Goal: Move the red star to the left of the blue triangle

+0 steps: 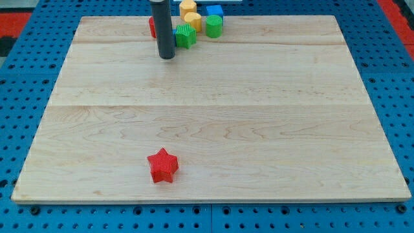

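The red star lies on the wooden board near the view's bottom, left of centre. A blue block sits at the view's top edge; its shape is hard to make out, as a green block hides part of it. My tip rests on the board near the top, far above the red star. It is just left of and below a green star and well left of the blue block. I cannot tell whether the rod touches the green star.
A cluster sits at the view's top: a red block partly hidden behind the rod, two yellow blocks, and a green block just below the blue one. A blue pegboard surrounds the board.
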